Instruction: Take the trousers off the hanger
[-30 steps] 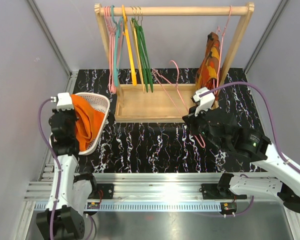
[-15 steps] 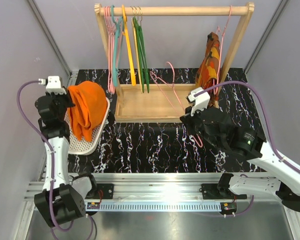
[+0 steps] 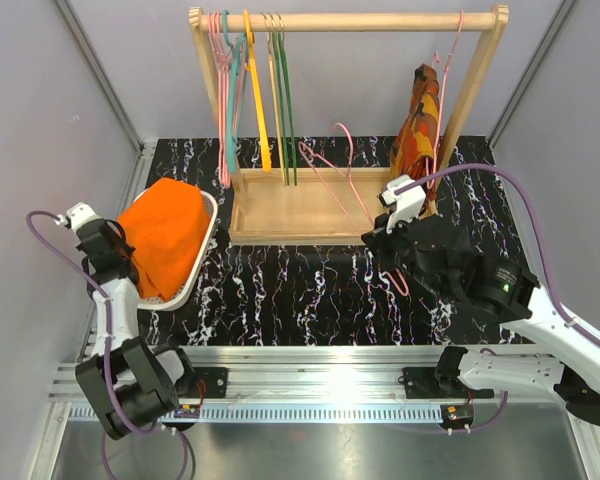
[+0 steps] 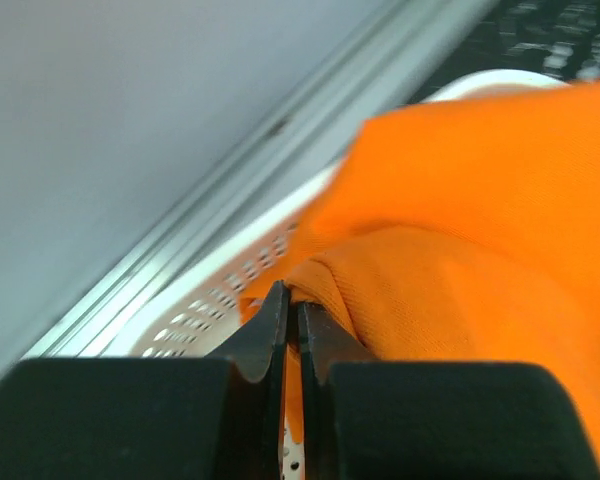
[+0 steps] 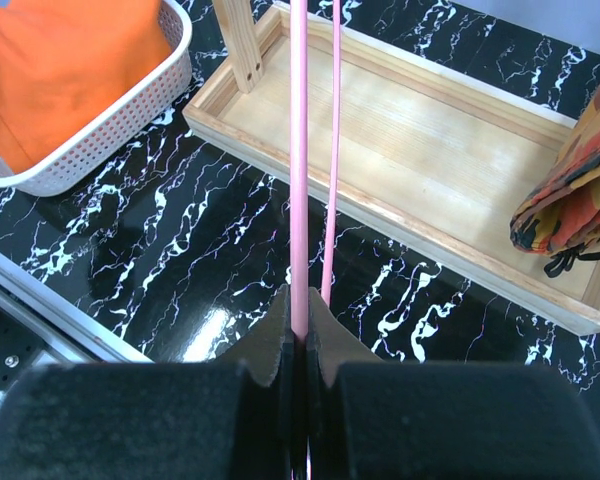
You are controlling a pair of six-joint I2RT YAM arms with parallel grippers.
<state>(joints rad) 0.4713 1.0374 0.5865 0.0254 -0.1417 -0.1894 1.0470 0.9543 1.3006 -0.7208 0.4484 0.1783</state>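
**Top view.** The surface [image 3: 300,295] is black with white veining, shut in by plain grey walls [image 3: 40,100]. An aluminium rail [image 3: 320,365] runs along its near edge. At the back stands a wooden rack [image 3: 350,20] with a shallow tray base [image 3: 290,210]. Pink, teal, yellow and green hangers crowd the left end of its bar, and a patterned garment [image 3: 418,130] hangs at the right end.

The trousers [image 3: 165,235] lie bunched in the white basket [image 3: 208,250] at the left edge of the surface. The left pincer [image 3: 128,262] is at their near-left side. The hanger [image 3: 345,180] is bare and leans over the tray, its lower wire running down into the right pincer [image 3: 387,258].

**Left wrist view.** The left pincer [image 4: 291,320] is closed to a sliver, with a thin fold of the trousers [image 4: 460,250] nipped between its jaws. The perforated basket [image 4: 205,310] wall sits just beneath. Behind it are the metal frame strip [image 4: 280,130] and the grey wall [image 4: 100,120].

**Right wrist view.** The right pincer [image 5: 298,320] is clamped tight on the hanger [image 5: 298,150], whose two pink wires run straight up the view. Below lie the veined surface [image 5: 180,250], the wooden tray [image 5: 410,150], the basket [image 5: 110,120] with the trousers [image 5: 60,60] inside, and the patterned garment [image 5: 580,200] at the right.
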